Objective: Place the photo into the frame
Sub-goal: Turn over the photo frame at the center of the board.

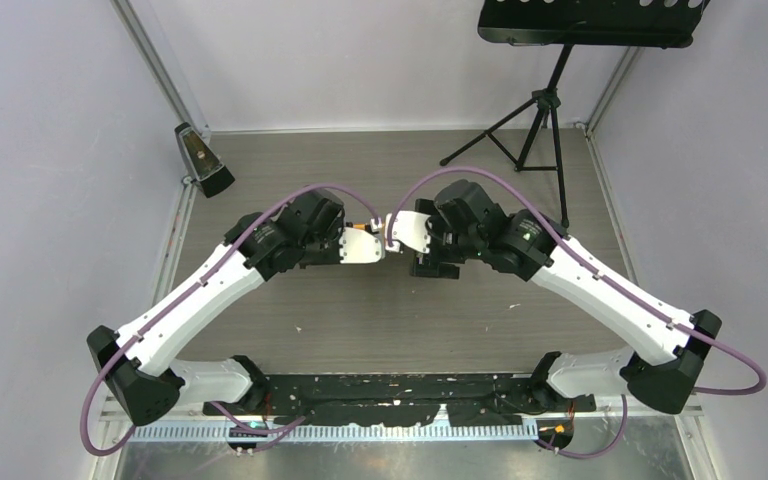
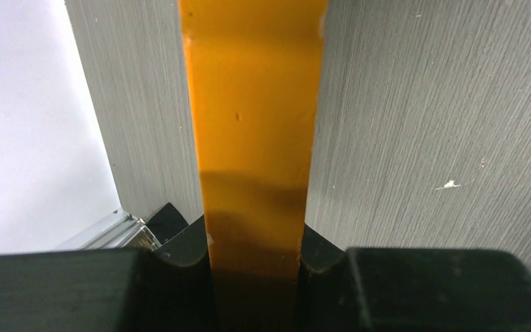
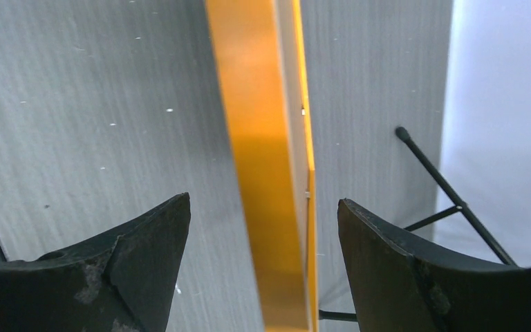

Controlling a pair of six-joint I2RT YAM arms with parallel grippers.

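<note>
The frame (image 2: 252,124) is up on its edge over the middle of the bench (image 1: 410,320), right between the two arms where their wrists meet. From above there is hardly anything of it to see, just a sliver of orange (image 1: 362,229) poking out between the two white wrist housings. I cannot tell whether its lower edge touches the bench.

The left fingers (image 2: 180,252) are pinching it. In the left wrist view the orange rail runs straight up out of the dark pads, which sit tight against both of its sides, with shadow over the part nearest the grip.

The right fingers (image 3: 131,263) are spread wide. The frame's edge (image 3: 263,173) passes through the gap between them, and there is bare wood grain showing on either side, so neither tip touches it. A pale strip runs along one side of the rail there, and I cannot make out what it is.

Further out, a black music stand (image 1: 560,90) sits at the far right corner of the bench on tripod legs, one of which (image 3: 442,180) shows beyond the right fingers. A small dark wedge-shaped object (image 1: 203,160) stands at the far left corner, well apart from both arms.
</note>
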